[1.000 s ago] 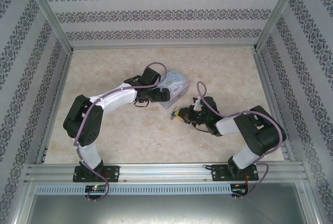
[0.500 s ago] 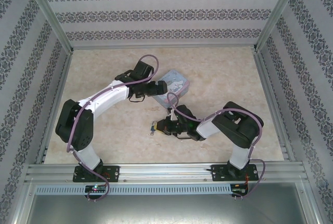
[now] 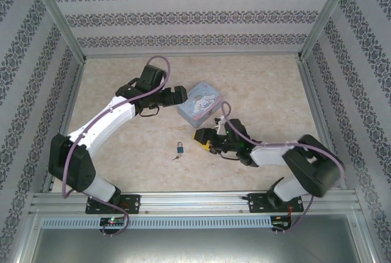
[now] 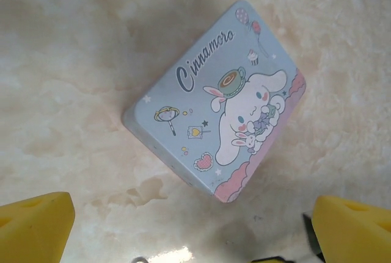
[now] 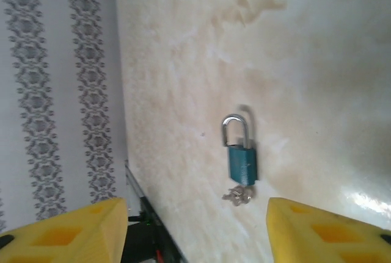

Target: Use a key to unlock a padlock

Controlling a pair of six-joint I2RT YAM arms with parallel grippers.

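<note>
From above, my left gripper (image 3: 178, 95) stands spread wide just beside the cartoon tin (image 3: 197, 100). My right gripper (image 3: 200, 139) hangs low over the table (image 3: 122, 147), jaws apart and empty, near the padlock (image 3: 181, 147). The key (image 3: 177, 158) lies at its near end.

My left wrist camera has the tin flat ahead of my yellow fingers (image 4: 33, 226), apart from both.

My right wrist camera sees the padlock (image 5: 242, 153) lying flat beyond my parted fingers (image 5: 73, 232), with bare table between. The key (image 5: 238, 196) is at the body's end, and the patterned wall (image 5: 55, 92) is alongside.
</note>
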